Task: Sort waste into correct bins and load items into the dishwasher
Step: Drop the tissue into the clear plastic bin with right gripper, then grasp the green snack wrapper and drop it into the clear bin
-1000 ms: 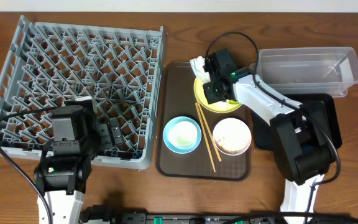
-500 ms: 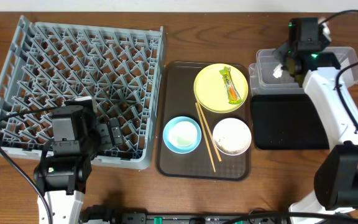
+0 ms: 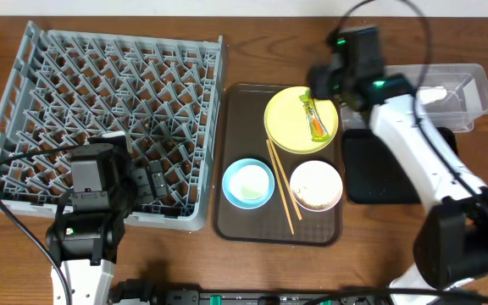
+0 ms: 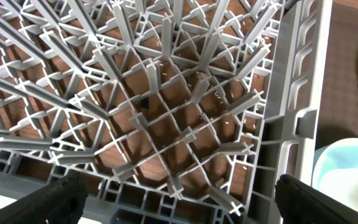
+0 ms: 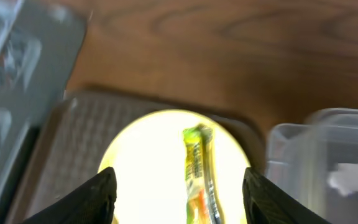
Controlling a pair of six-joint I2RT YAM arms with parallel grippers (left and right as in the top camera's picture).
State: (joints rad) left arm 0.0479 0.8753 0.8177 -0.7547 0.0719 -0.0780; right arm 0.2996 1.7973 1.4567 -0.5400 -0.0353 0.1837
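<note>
**Mia:** Where is the wrapper?

**Ben:** The wrapper (image 3: 317,117) lies flat on the plate (image 3: 286,129), a bit right of the middle. Nothing holds it.

**Mia:** And the hand by it?

**Ben:** The right gripper (image 3: 322,85) hangs over the far right rim of the plate. Its two fingers (image 5: 98,199) are spread apart, with nothing between them.

**Mia:** Where is the napkin?

**Ben:** The napkin (image 3: 435,95) sits inside the tub (image 3: 473,80), at the far right. The black tray (image 3: 361,174) lies just on the near side of the tub, and the arm crosses over it.

**Mia:** What is the plate on?

**Ben:** It is on the far end of the brown tray (image 3: 240,119). On the near end are the blue bowl (image 3: 248,183) on the left and the white bowl (image 3: 316,185) on the right. The chopsticks (image 3: 280,188) lie between the bowls.

**Mia:** And the rack?

**Ben:** The rack (image 3: 108,93) fills the left side. The left gripper (image 4: 182,202) hangs over its near right corner with its fingers spread wide and nothing in them. Pale crumbs (image 4: 225,96) lie down between the pegs.

**Mia:** What is under it all?

**Ben:** A brown wood table (image 3: 354,254). Past its far edge there is a pale strip, and I cannot tell what it is.
</note>
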